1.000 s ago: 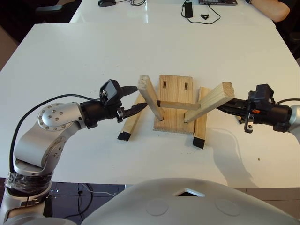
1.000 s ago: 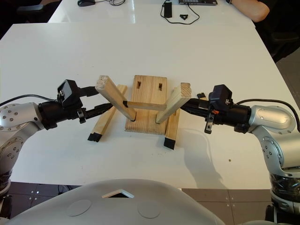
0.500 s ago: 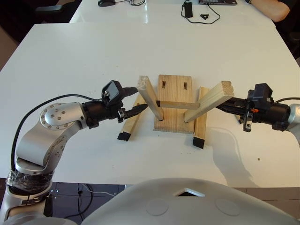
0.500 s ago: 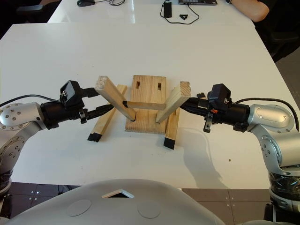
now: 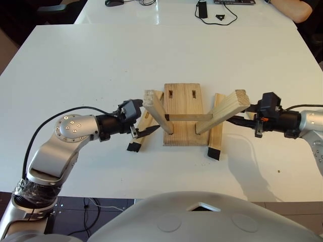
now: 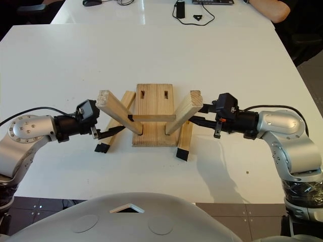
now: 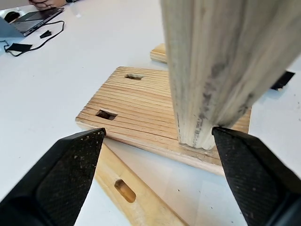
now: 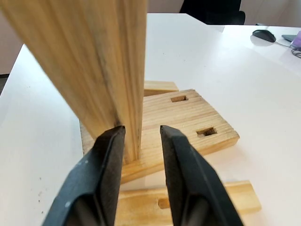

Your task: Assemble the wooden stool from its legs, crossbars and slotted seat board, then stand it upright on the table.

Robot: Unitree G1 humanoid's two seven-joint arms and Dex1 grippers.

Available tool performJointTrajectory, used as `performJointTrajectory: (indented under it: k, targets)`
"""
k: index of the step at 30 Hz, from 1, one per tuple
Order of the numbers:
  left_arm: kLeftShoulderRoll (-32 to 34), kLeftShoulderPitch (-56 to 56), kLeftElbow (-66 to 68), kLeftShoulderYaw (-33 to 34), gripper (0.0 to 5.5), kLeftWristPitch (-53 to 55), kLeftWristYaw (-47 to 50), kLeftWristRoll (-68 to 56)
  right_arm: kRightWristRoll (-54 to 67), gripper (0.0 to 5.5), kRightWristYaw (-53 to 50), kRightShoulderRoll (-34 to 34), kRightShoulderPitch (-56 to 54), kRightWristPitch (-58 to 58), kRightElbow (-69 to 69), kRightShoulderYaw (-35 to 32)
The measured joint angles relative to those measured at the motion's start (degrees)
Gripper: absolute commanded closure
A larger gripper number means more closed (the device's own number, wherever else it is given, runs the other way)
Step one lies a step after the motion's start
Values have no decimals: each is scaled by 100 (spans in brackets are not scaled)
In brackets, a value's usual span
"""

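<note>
Left of the slotted wooden seat board [image 5: 182, 101], flat on the white worktop [image 5: 101, 60], the left hand [image 7: 157, 136] gapes around a tilted wooden leg [image 5: 156, 111]; a thin crossbar [image 5: 189, 117] joins it to a second tilted leg [image 5: 224, 110], where I cannot tell whether the right hand [image 8: 141, 129] grips.

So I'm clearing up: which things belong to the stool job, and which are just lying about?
Job: seat board, left raised leg, right raised leg, crossbar, left flat leg, right flat leg.
Lying about: mouse, adapter.
</note>
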Motion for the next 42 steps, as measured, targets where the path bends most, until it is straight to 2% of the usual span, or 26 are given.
performJointTrajectory:
  k: [11, 17, 29, 42]
  targets:
    - [-54, 156, 1063, -394, 131, -799, 136, 1094, -774, 412, -272, 301, -227, -479, 566, 709]
    - [-274, 83, 1825, -393, 131, -1151, 348, 1246, -1741, 412, -580, 461, -293, -985, 1312, 1331]
    - [-447, 43, 2756, -115, 131, -1594, 475, 1230, -2155, 412, -849, 39, -449, -2240, 2750, 1073]
    - [-556, -219, 3438, 144, 131, -1696, 662, 1223, -2188, 412, -952, -177, -449, -2521, 3190, 857]
